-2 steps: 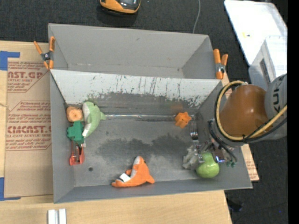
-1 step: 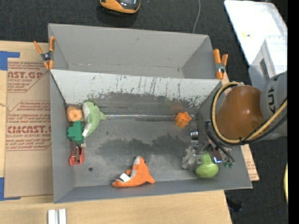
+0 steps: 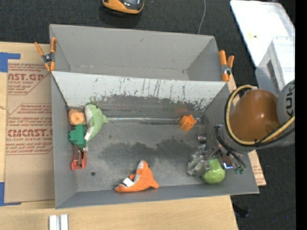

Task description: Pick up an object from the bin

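Apparently the tool (image 3: 199,164) sat touching the round glossy green toy fruit (image 3: 214,175); its opening was unreadable, and no lift was evident.

One camera looks down on the bin (image 3: 134,47) from above, slightly tilted; the arm (image 3: 254,116) sits at frame right.

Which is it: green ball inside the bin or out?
Inside: the green ball lies in the lower-right corner of the bin, beside the gripper.

Even overhead light, pale bin (image 3: 134,49) walls, faint soft shadows, sheen on the arm's orange cover (image 3: 254,115)
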Robot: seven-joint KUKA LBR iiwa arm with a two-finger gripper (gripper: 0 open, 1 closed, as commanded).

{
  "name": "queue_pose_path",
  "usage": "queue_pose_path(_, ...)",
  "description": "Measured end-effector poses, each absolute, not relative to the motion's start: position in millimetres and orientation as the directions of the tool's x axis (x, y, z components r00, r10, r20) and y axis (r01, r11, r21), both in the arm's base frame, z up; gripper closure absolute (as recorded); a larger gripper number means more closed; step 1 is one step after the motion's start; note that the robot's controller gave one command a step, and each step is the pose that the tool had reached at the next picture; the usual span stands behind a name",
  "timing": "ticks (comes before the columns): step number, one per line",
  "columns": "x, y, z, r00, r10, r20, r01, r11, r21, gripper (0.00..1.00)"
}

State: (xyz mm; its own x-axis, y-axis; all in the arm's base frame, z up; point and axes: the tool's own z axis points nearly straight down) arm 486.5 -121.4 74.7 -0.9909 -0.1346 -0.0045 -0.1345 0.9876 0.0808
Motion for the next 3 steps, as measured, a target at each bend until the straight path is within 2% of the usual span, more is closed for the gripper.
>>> queue_pose_path(1,488.0,-112,76,-0.99,-0.144,-0.003,-0.144,0.987,0.07,1.0)
queue_pose_path(2,485.1,-128,74,-0.954,-0.3,-0.023,-0.301,0.949,0.091,1.0)
queue_pose_path(3,485.9,-136,73,-0.982,-0.191,-0.008,-0.191,0.978,0.089,1.0)
